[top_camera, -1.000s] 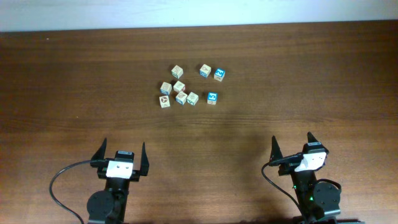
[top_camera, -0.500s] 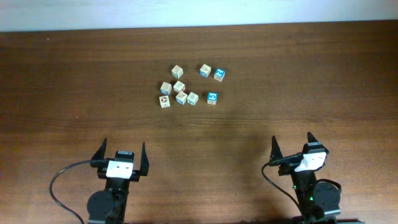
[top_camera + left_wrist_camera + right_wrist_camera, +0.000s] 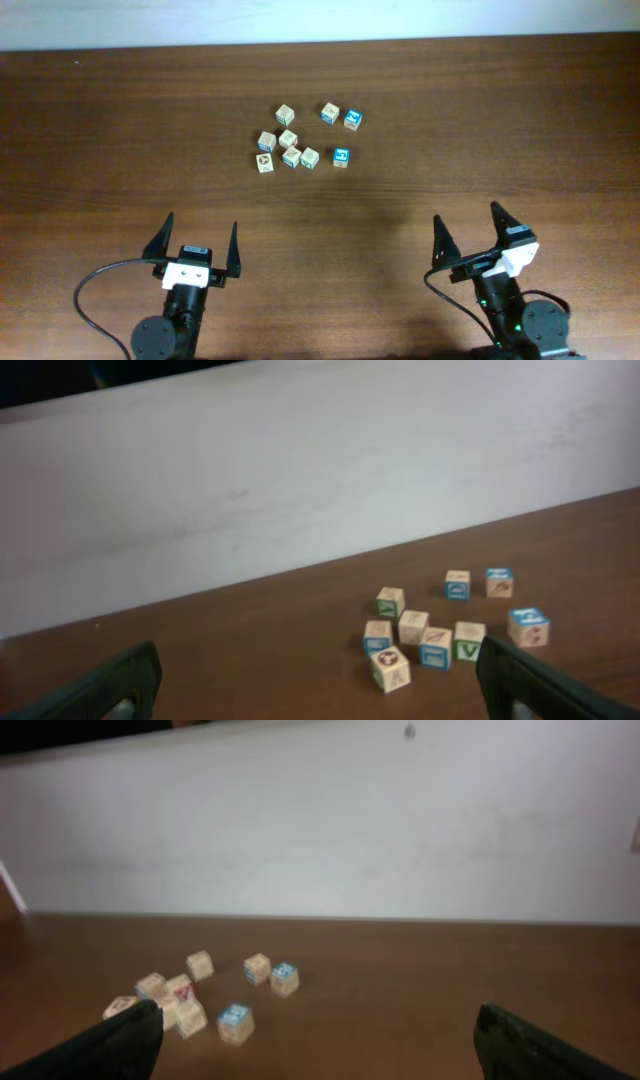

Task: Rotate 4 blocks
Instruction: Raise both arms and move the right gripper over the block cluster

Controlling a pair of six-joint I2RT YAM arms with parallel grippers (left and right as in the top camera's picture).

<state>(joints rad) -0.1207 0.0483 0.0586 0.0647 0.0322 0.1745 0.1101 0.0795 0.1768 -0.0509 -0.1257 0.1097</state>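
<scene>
1. while both arms sit at the near side of the dark brown wooden table (image 3: pixel 120 120), the left pincer (image 3: pixel 201 220) and the right pincer (image 3: pixel 465 211) each stand spread wide, pinching nothing.
2. the four pale-wood picture cubes of the task lie well apart from both pincers, far ahead of them, around a loose cluster of five similar cubes (image 3: pixel 288 138).
3. the beige-topped cube (image 3: pixel 286 114) sits just behind that cluster.
4. to its right, the left blue-and-white cube (image 3: pixel 330 113) and the right blue-and-white cube (image 3: pixel 352 120) lie near each other, not touching.
5. the lone blue-topped cube (image 3: pixel 341 157) lies closer to the arms, near the right end of the cluster's front row.
6. seen from above, all four lie ahead and to the right of the left pincer, and ahead and to the left of the right pincer.
7. the left wrist view shows them right of centre, the lone blue-topped cube (image 3: pixel 527 626) just above the right finger's tip; the right wrist view shows them low on the left, near the left finger.
</scene>
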